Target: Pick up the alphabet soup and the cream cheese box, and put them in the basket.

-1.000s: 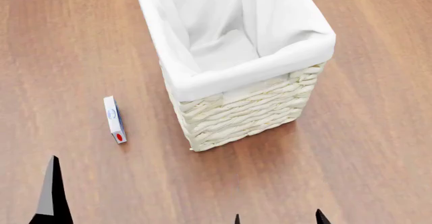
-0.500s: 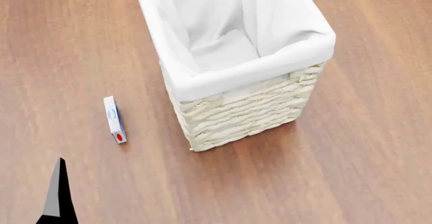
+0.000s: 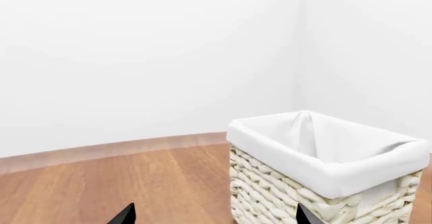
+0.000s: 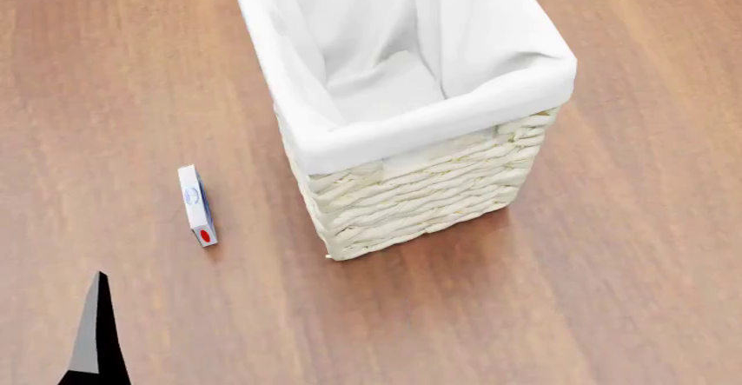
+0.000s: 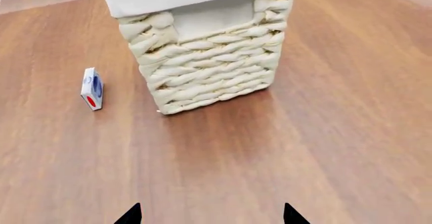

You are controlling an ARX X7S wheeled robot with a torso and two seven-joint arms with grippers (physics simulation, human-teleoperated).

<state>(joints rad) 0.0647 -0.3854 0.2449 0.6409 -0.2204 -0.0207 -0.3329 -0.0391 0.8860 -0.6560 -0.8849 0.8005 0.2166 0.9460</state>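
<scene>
Raised slightly since half a second ago, the left gripper (image 3: 212,215), fingers spread, is poised near the thin white cream cheese box (image 4: 197,205), lying left of the cream wicker basket (image 4: 418,195); the right gripper (image 5: 210,215) is likewise spread empty. A descent onto the box is called for.

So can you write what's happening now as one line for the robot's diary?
cream cheese box: on floor, left of basket | left gripper: open, empty | right gripper: open, empty | alphabet soup: unseen

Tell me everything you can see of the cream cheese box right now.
The cream cheese box is a small, thin white carton with a blue oval mark and a red patch at its near end. It stands on a narrow edge on the wooden floor, left of the basket and clear of it. Nothing else touches it; the left end effector is nearer the robot, apart from it.
</scene>
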